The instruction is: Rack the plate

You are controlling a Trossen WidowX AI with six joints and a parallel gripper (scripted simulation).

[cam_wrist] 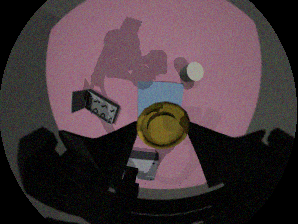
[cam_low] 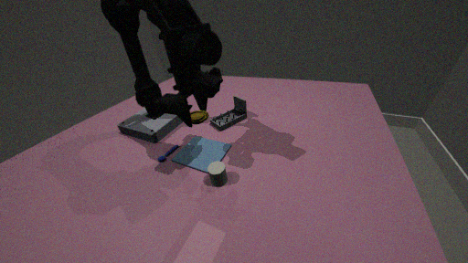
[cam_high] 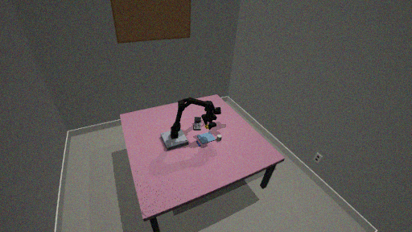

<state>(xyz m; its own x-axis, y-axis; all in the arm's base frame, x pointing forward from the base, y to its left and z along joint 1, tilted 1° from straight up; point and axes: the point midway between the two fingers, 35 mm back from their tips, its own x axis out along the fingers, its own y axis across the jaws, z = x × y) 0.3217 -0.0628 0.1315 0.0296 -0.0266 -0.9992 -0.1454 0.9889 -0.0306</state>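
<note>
A pink table [cam_high: 209, 177] is set in a grey-walled room, with a brown panel [cam_high: 150, 19] hung on the far wall. On the table, the arm's grey base plate [cam_low: 146, 125] is seen beside a blue mat [cam_low: 202, 153], a small blue pen-like object [cam_low: 167, 152] and a pale cylindrical cup [cam_low: 218, 173]. The yellow plate [cam_wrist: 164, 124] is held between the 2 fingers of the gripper [cam_low: 196, 115], which are closed against its opposite edges and are kept fairly wide apart by it. In the wrist view the plate is seen face-on, centred between the dark fingers, with the mat's near edge just behind it. In the exterior view the plate is raised clear of the mat and is carried high above the table, between the base plate and the dish rack [cam_low: 228, 117], just beside the rack's near end. The rack is grey, with 1 end wall standing upright, and it lies apart from the plate. The plate does not touch the table top.
</note>
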